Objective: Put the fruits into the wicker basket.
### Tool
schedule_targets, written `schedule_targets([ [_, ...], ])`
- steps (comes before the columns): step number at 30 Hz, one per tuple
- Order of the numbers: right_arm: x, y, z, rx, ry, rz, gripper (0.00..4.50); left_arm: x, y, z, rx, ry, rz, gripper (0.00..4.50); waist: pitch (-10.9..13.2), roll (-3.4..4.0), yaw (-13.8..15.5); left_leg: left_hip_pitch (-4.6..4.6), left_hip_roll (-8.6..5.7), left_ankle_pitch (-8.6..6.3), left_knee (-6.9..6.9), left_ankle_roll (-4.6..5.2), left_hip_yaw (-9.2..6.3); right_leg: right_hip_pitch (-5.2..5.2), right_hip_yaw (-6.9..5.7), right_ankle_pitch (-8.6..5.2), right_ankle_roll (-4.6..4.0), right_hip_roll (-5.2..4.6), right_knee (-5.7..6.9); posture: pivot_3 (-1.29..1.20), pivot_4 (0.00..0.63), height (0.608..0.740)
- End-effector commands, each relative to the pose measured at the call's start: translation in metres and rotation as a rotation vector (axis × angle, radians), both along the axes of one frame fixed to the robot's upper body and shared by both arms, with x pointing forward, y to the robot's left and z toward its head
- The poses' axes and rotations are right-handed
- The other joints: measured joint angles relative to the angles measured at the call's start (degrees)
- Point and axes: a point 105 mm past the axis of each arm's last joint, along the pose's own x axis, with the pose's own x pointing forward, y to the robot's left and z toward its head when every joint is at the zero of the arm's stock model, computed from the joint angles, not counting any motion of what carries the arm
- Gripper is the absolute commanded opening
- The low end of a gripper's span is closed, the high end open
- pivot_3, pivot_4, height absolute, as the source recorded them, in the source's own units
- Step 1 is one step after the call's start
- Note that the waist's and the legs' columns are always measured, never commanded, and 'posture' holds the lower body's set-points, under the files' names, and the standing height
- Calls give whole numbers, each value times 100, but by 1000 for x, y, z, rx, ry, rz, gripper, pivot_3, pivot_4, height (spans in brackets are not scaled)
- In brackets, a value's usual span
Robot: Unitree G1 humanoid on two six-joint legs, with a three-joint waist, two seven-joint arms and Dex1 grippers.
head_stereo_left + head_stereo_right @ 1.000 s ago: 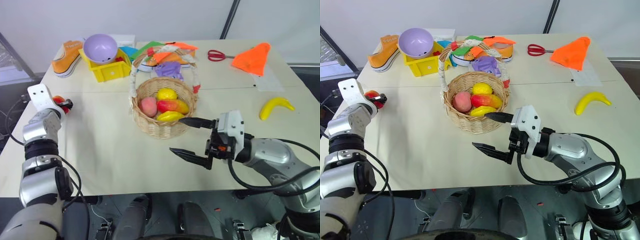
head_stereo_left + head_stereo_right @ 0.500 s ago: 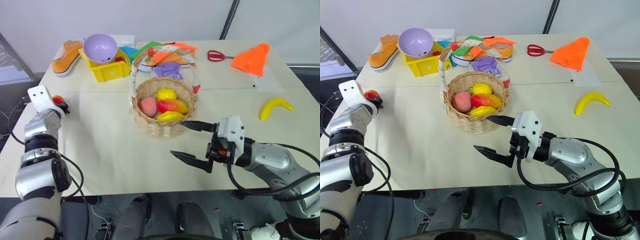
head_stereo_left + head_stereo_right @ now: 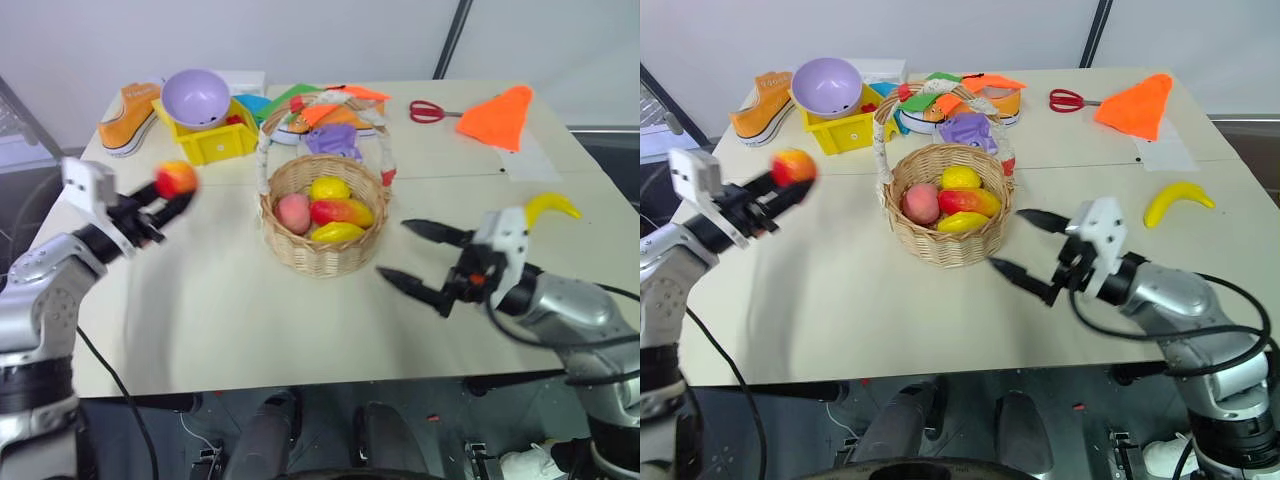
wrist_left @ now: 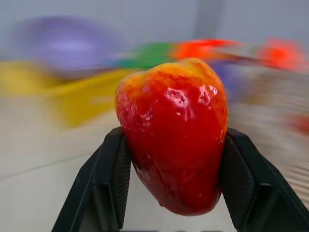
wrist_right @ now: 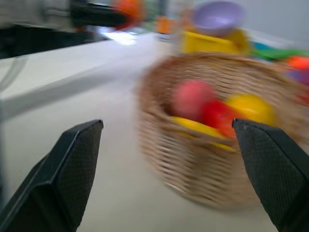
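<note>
Lifting off the counter's left edge, your left gripper [image 3: 172,197] now carries the red-yellow fruit [image 3: 176,179] in the air, jaws clamped on its sides, where a second ago it sat low by the edge with that fruit on the counter. It has swung inward toward the wicker basket [image 3: 322,250] but is well short of it. Your right gripper [image 3: 418,256] has drifted rightward away from the basket, jaws wide apart and empty. Four fruits lie in the basket; the banana [image 3: 1178,201] lies on the counter's right side. You have a cream counter [image 3: 240,320] with a purple bowl [image 3: 197,97] in a yellow bin [image 3: 215,143], scissors [image 3: 432,110] and an orange cloth cone [image 3: 506,117] at the back, against a pale wall.
</note>
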Motion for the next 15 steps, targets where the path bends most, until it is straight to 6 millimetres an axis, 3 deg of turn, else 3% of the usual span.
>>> schedule_targets([
  [1,3,-14,8,-3,-29,-23,4500,-6,-57,9,76,-15,-190,2059,-8,30,59,1,-1,0,0,1,0,0,1,0,0,0,0,0,150,740],
  [5,6,-20,4,-20,-27,-47,4500,12,-99,12,159,-63,-231,2059,-8,30,104,0,-1,7,0,13,3,-2,0,8,17,3,2,0,150,740],
  [10,12,-30,-3,-18,-12,-136,4500,40,-127,11,204,-77,-237,2059,-7,29,88,-10,0,10,-7,15,8,3,2,12,25,6,8,0,150,740],
  [11,13,-33,-5,-20,-9,-156,4500,43,-128,10,211,-79,-231,3093,-7,29,90,-10,1,10,-7,15,8,3,2,12,25,6,9,0,150,740],
  [14,25,-61,-9,-36,-15,-333,4500,53,-130,12,264,-133,-200,4449,-6,27,95,-10,-1,11,-5,15,8,3,3,12,25,6,10,0,150,740],
  [15,29,-72,-10,-42,-27,-401,4500,55,-129,14,270,-155,-192,4449,-6,28,103,-11,-1,11,-4,15,8,2,3,12,25,6,10,0,150,740],
])
